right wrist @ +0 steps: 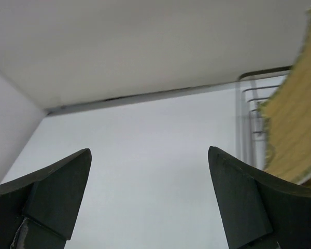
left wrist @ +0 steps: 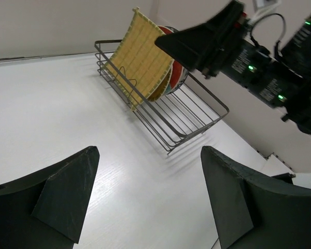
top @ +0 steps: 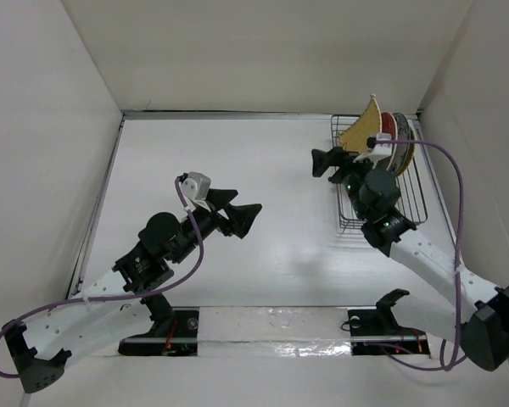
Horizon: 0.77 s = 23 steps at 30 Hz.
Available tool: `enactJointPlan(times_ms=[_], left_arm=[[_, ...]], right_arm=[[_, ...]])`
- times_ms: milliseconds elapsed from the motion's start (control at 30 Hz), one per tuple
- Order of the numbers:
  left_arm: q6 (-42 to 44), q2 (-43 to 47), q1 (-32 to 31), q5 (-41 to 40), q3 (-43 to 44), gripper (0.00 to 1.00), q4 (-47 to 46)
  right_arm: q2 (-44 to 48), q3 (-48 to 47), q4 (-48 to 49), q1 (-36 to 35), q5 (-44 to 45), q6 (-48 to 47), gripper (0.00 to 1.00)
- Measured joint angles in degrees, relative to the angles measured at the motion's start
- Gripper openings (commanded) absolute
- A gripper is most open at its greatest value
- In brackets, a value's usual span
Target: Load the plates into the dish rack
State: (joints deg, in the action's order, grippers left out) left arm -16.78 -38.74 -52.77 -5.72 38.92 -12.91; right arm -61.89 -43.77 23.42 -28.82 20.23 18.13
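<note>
The black wire dish rack (top: 407, 197) stands at the back right of the table. A square yellow ribbed plate (top: 362, 129) leans upright in its far end, with a red patterned plate (top: 393, 127) and other plates behind it. The rack (left wrist: 192, 111) and the yellow plate (left wrist: 142, 57) also show in the left wrist view, and the plate's edge (right wrist: 293, 129) in the right wrist view. My right gripper (top: 329, 163) is open and empty just left of the rack. My left gripper (top: 237, 210) is open and empty over the middle of the table.
White walls enclose the table on the left, back and right. The near half of the rack (top: 382, 216) holds no plates. A purple cable (top: 458, 195) arcs over the rack's right side.
</note>
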Motion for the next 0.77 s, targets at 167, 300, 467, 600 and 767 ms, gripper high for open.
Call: enactJointPlan(times_ms=[167,300,467,600,767], left_arm=[[0.00,0.04,0.00,-4.15,0.00,0.78,0.57],[0.07,0.92,0.00,-8.04,0.00,0.80,0.70],[0.74,2.60,0.00,-10.95,-0.48,0.81,-0.26],[1.53,2.29,0.00,-12.20,-1.09,0.81,-0.83],[2.43,0.44,0.00,-12.50,-1.09,0.81,-1.01]], right_arm=[[7.17,3.23,-2.75,-7.98,-7.67,1.92,1.00],[11.67,8.09,-2.32,-12.81,-13.38,3.19,1.00],[12.50,14.82,-1.77,-14.95,-17.38,6.12,1.00],[12.39,18.14,-1.88,-16.33,-18.80,8.61,1.00],[12.85,19.54,-0.87,-17.53,-19.04,10.62,1.00]])
